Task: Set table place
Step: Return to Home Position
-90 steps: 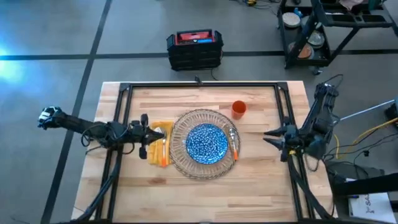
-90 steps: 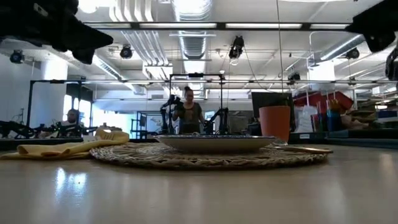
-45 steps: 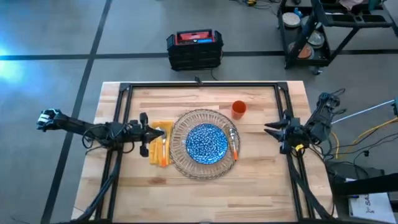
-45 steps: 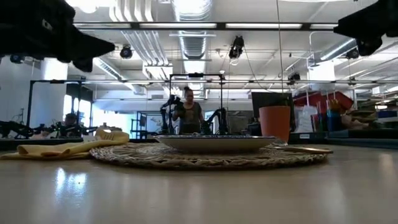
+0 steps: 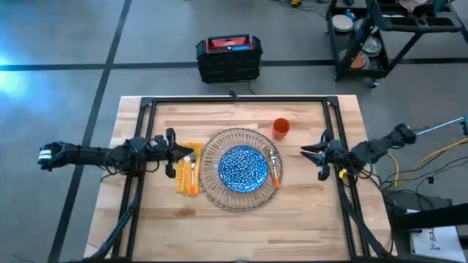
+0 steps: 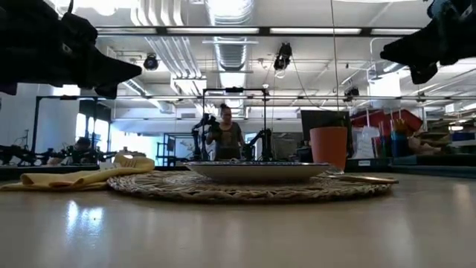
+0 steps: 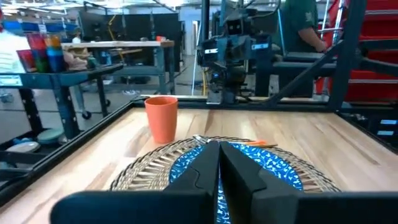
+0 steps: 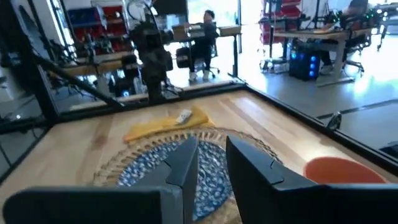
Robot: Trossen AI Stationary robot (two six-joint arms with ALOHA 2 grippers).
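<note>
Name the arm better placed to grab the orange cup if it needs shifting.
Right, probably. The orange cup stands on the table to the right of the blue plate, and the right tool hovers just beyond that side. The left tool is over the yellow napkin, with the plate in between.

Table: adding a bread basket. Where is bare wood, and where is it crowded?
Widest: the strip between placemat and the table edge opposite the cup. Also the band beyond the placemat, from cup toward napkin. Crowded: napkin with cutlery under the left gripper; right gripper hangs past the placemat's other side.
</note>
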